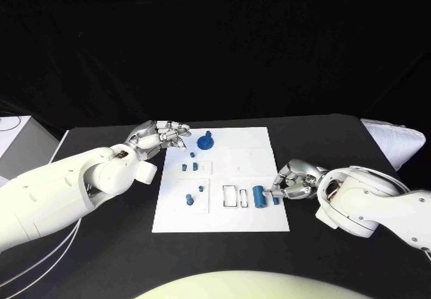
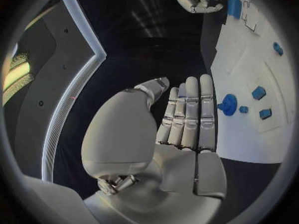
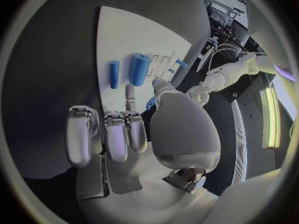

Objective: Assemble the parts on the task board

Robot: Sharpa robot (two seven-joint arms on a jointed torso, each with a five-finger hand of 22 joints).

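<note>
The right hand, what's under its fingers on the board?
Under the right hand lies the task board's right edge; two blue cylinders lie beside it. A small blue piece shows between thumb and finger; the rest is covered.

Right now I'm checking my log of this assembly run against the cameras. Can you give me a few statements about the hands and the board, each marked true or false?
1. The task board lies between the two hands. True.
2. The left hand grips the round blue part. False: it is open beside the board's far corner, its fingers straight, holding nothing.
3. The right hand is at the board's edge, pinching a small blue piece. True.
4. The blue cylinder lies off the board on the black table. False: it is on the board, near the right hand.
</note>
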